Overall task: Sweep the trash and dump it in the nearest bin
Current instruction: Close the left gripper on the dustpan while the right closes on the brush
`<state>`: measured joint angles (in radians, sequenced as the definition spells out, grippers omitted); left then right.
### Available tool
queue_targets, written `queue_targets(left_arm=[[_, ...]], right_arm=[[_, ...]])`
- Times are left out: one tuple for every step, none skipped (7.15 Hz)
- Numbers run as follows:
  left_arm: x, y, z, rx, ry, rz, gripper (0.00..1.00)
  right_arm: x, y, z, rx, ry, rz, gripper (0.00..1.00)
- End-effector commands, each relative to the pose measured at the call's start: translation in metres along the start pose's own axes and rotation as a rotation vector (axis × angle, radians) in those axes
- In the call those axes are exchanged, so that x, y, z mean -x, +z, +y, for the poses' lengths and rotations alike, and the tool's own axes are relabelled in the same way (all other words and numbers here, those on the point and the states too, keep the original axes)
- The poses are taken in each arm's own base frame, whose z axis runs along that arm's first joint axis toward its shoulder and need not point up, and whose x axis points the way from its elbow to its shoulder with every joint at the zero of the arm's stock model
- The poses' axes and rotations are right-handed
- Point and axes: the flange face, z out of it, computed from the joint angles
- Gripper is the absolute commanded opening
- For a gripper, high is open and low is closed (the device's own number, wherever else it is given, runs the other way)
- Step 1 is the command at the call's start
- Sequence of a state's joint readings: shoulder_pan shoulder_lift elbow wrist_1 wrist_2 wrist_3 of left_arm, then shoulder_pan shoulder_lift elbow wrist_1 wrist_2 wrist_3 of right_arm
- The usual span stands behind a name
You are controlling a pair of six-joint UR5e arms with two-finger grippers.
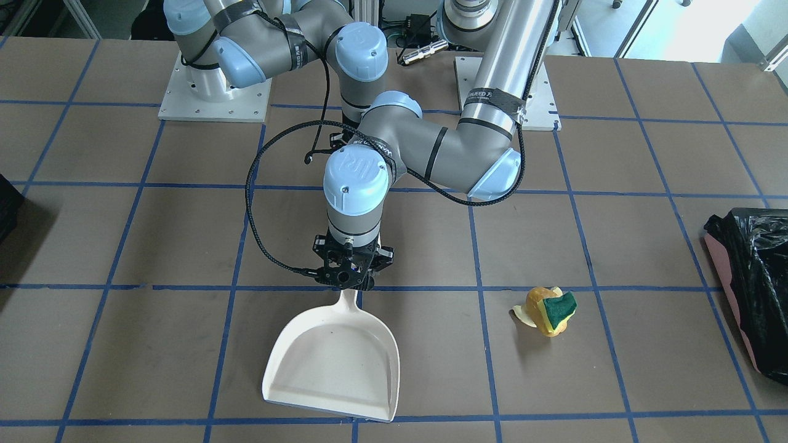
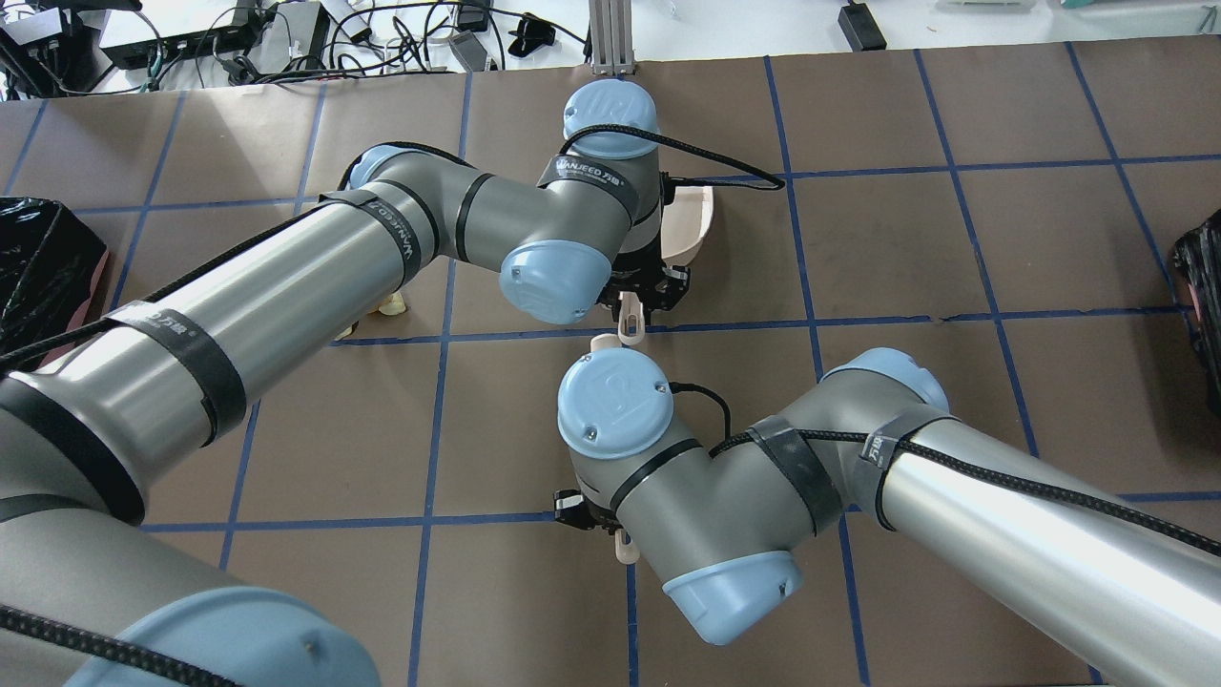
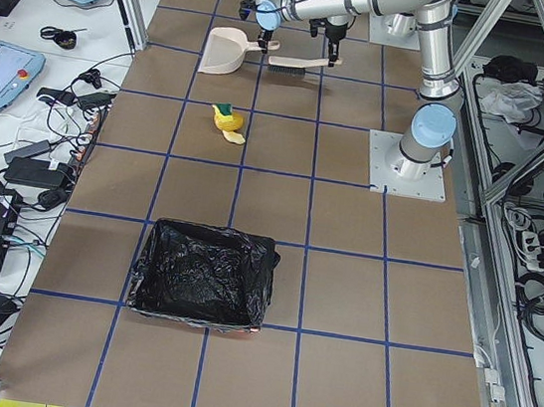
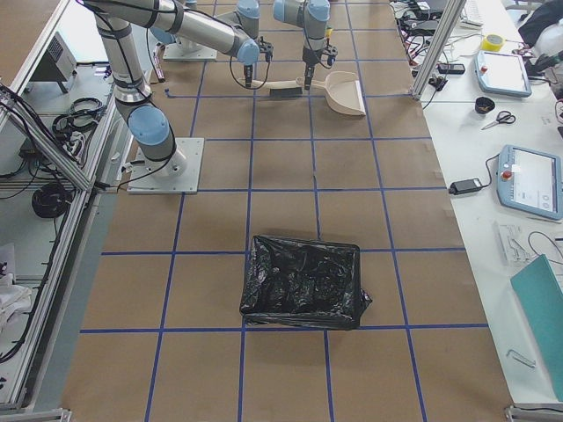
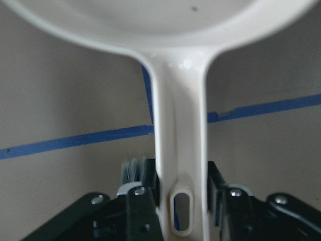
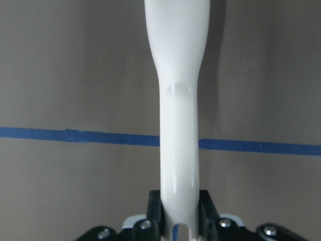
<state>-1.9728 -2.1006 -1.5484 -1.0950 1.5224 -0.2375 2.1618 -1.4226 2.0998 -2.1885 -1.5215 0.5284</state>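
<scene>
The trash [image 1: 548,311], a yellow sponge with a green side, an orange fruit piece and a pale peel, lies in a small pile on the table; it also shows in the exterior left view [image 3: 228,120]. My left gripper [image 1: 349,284] is closing on the handle [image 5: 178,140] of the white dustpan [image 1: 335,363], whose mouth faces away from the robot, about two tiles from the trash. My right gripper [image 6: 179,211] is shut on the white brush handle [image 6: 179,125]; the brush [image 3: 295,64] lies behind the dustpan, hidden in the front view. The bin [image 1: 754,277] with its black bag stands at the table end past the trash.
A second black-lined bin [image 4: 303,281] stands toward the table's other end, farther from the trash. Both arms cross over the table's middle [image 2: 572,277]. Blue tape lines grid the brown table top [image 1: 184,344].
</scene>
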Motion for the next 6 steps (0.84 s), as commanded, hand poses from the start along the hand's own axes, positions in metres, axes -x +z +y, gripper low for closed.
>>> queue_targets(left_arm=[[0.000, -0.023, 0.000, -0.034, 0.017, 0.007, 0.00], [-0.001, -0.030, -0.003, -0.049, 0.016, 0.009, 0.00], [-0.001, -0.027, -0.004, -0.046, 0.016, 0.008, 0.00], [-0.001, -0.027, -0.004, -0.046, 0.016, 0.008, 0.00], [0.000, -0.020, -0.005, -0.036, 0.006, 0.001, 0.00], [-0.001, -0.015, -0.007, -0.032, 0.013, 0.001, 0.00]], right_arm=[[-0.001, -0.004, -0.001, -0.013, 0.011, 0.001, 0.00], [-0.001, -0.004, -0.001, -0.014, 0.025, -0.001, 0.00], [-0.001, -0.004, -0.002, -0.015, 0.081, -0.002, 0.00], [-0.003, -0.008, -0.006, -0.027, 0.196, -0.001, 0.00], [0.001, -0.016, -0.016, -0.045, 0.279, -0.012, 0.00], [0.003, -0.023, -0.023, -0.071, 0.382, -0.009, 0.00]])
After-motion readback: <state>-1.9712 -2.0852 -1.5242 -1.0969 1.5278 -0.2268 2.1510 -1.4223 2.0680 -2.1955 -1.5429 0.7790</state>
